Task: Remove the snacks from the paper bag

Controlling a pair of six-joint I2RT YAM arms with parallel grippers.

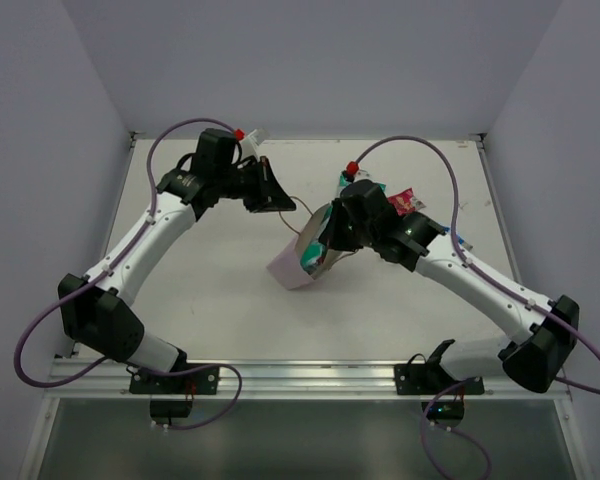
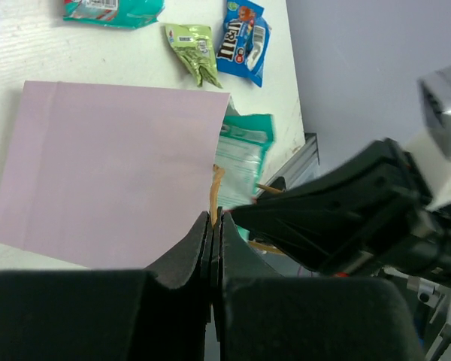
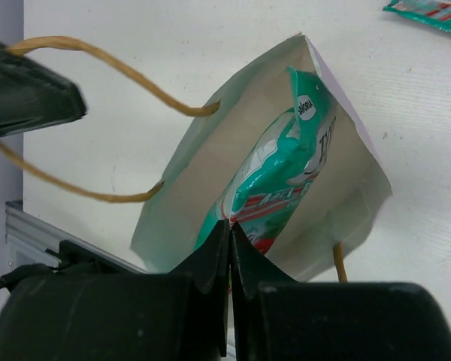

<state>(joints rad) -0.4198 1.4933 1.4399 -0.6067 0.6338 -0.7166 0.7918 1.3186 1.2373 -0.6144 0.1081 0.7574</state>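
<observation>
Right wrist: right tool [image 3: 229, 227] pinches teal packet [image 3: 286, 177] half-hidden in paper bag [image 3: 240, 135]; left tool [image 2: 213, 219] grips handle [image 3: 128, 71].

Both the left arm [image 1: 140, 240] and the right arm [image 1: 485, 285] are wearing white link shells between bulky black joint housings, each standing on a black base bracket [image 1: 175, 380] and carrying a small red cap [image 1: 239, 133] near the wrist. A purple cable [image 1: 30, 345] is looping outside each arm from base to wrist. The left gripper [image 2: 213, 226] and right gripper [image 3: 229, 233] are showing matt black wedge-shaped fingers with flat inner faces.
</observation>
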